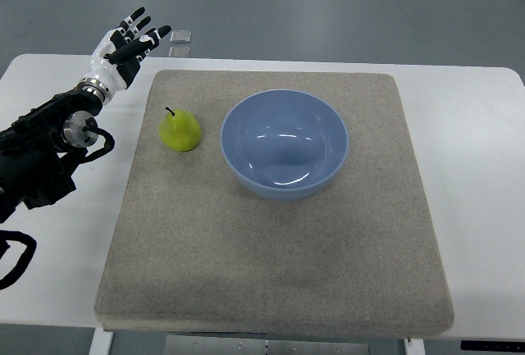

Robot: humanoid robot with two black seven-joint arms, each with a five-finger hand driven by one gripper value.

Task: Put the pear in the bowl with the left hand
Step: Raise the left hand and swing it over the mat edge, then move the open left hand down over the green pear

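**Green pear waiting just off the open left hand**

Black-and-white left hand [123,43] is hovering beyond the mat's [271,281] far-left corner, fingers spread and holding nothing. Toward the robot and rightward, the pear [180,130] is sitting upright near the mat's left edge, beside the empty blue bowl [285,143]. No right hand is showing.

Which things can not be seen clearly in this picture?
- Top view: the right arm is not in the picture at all.
- The left arm behind the left robot hand is cut off by the left edge.
- The underside of the pear is hidden by the pear itself.
- Two small flat objects beyond the mat are too small to identify.
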